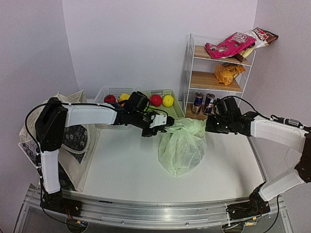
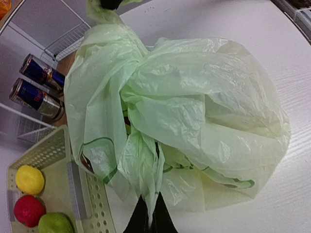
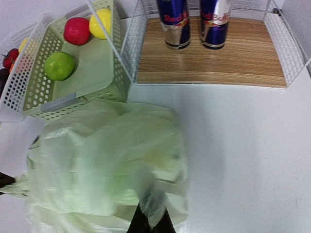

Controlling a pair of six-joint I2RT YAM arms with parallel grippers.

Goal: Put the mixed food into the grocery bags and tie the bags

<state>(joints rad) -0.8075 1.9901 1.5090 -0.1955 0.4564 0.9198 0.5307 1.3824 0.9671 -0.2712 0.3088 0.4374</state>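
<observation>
The pale-green plastic bag (image 1: 182, 145) lies bulging in the middle of the table; its contents are hidden. My left gripper (image 1: 167, 122) is shut on one handle of the bag (image 2: 146, 179) at its upper left. My right gripper (image 1: 208, 127) is shut on the other handle (image 3: 155, 206) at its upper right. The cream canvas tote (image 1: 73, 141) stands at the left table edge behind my left arm. Two blue-silver drink cans (image 1: 202, 103) stand on the rack's bottom shelf, also seen in the right wrist view (image 3: 192, 22). An orange crisp packet (image 1: 228, 73) lies on the middle shelf.
A white wire rack (image 1: 216, 68) stands at the back right, with a pink packet (image 1: 228, 44) on top. A green basket (image 1: 170, 99) and a white basket (image 1: 114, 94) at the back hold red, yellow and green fruit (image 3: 60, 65).
</observation>
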